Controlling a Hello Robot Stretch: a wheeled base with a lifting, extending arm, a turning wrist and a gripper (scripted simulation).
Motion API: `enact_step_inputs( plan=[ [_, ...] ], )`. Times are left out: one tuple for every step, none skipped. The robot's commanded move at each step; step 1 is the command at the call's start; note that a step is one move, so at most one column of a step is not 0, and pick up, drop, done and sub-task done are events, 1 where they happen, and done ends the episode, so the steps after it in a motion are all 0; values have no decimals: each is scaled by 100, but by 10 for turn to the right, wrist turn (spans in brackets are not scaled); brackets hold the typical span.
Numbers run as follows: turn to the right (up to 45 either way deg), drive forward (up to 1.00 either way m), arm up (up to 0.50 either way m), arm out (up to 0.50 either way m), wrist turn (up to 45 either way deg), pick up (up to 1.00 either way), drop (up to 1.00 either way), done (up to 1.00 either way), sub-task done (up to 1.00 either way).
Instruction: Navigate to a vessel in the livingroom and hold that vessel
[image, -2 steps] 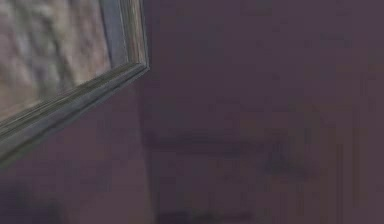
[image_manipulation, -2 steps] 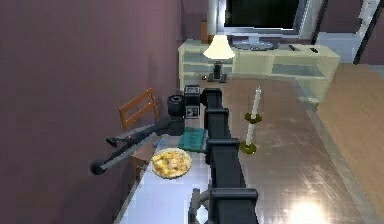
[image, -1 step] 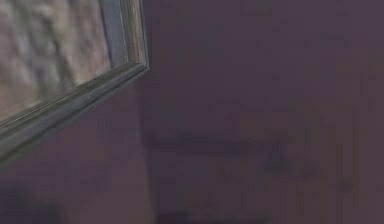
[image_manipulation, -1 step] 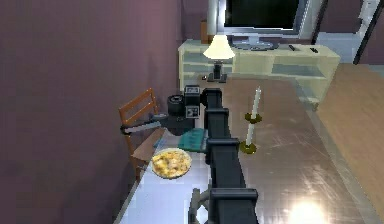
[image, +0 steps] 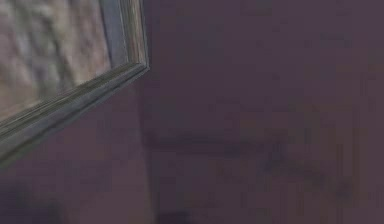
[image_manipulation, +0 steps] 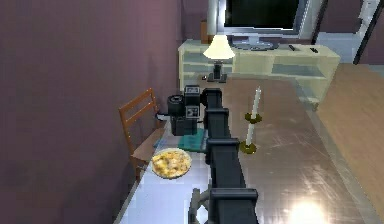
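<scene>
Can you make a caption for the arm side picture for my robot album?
Robot's arm reaches over a long table, between a white candle and a dish of yellow food, lamp beyond.

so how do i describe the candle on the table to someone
Find the long grey-brown table in the arm side view. Right of the dark square arm bar stands a thin white candle in a brass holder. Unlike the low round dish of yellowish food nearby, it is tall and upright.
</scene>
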Motion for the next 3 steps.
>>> enact_step_inputs(
  plan=[
    [0, 0, -30, 0, 0, 0, 0, 0, 0],
    [0, 0, 0, 0, 0, 100, 0, 0, 0],
    [0, 0, 10, 0, 0, 0, 0, 0, 0]
  ],
)
